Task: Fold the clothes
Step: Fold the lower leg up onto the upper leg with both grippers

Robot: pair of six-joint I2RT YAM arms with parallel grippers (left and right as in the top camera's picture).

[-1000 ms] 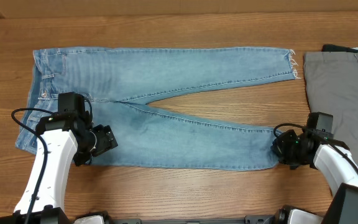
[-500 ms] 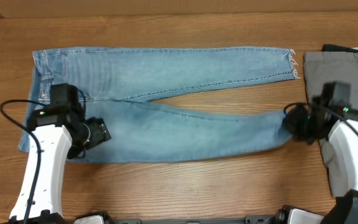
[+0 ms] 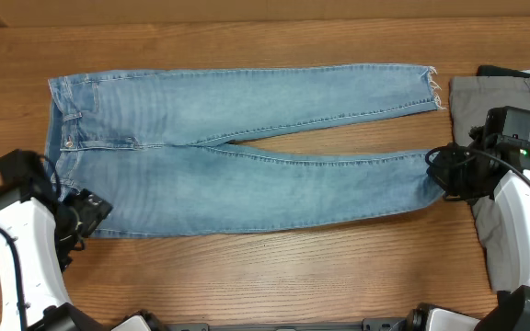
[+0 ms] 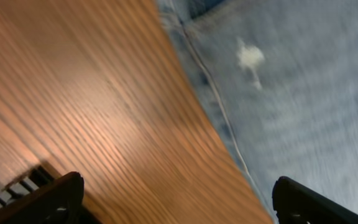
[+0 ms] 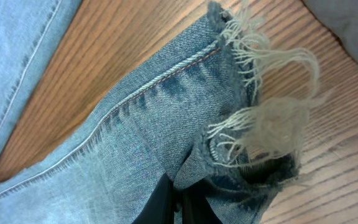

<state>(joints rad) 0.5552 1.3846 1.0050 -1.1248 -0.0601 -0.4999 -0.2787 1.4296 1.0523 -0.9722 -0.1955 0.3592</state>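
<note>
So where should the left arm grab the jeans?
Probably the near hip corner of the jeans, coming in from the bare table side. The edge lies flat there, beside the open left gripper, and the right gripper pinches the frayed hem.

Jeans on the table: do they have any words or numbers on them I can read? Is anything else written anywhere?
No words, numbers or signs can be read in any view.
The jeans show only stitching, pale spots and frayed threads; no label or brand tag shows.
The grey trousers and the wooden table are plain.
The left wrist view is blurred, but nothing like writing shows there.
</note>
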